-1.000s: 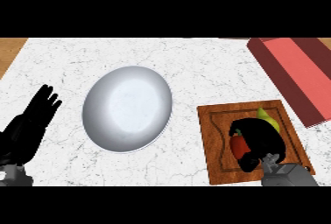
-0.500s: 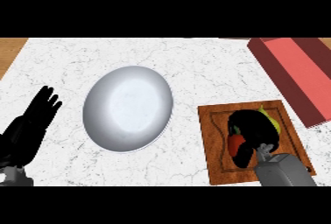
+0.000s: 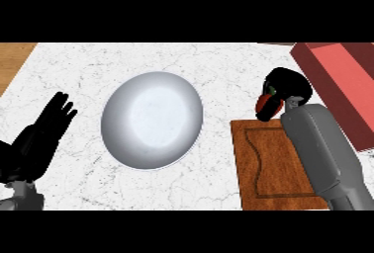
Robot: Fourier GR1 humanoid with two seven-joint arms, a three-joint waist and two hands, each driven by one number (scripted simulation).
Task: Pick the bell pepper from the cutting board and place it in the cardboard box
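**Pepper in hand, above the board's far edge**

Nearest, at the lower left of the frame, the left hand (image 3: 40,143) rests with fingers straight and raised, holding nothing. At the lower right the grey forearm of the right arm runs up across the wooden cutting board (image 3: 263,163), whose visible surface carries nothing.

In the middle of the marble counter (image 3: 219,64) lies a pale round plate (image 3: 152,120), well apart from both hands.

Further up, just beyond the board's far edge, the right hand (image 3: 288,86) is curled round the bell pepper (image 3: 266,105); only a red flank and a speck of green near the stem show between the black fingers. The pepper is off the board and appears lifted clear of it.

At the upper right edge sits the cardboard box (image 3: 343,84), reddish here, near the hand, its open side facing up.

By my judgement the pepper is light, hollow and smooth-skinned, stiff enough to keep its shape yet apt to slide in the fingers. Wrapping its broad middle, as the hand does now, suits it better than pinching the stem; a low release into the box should spare it bruising.
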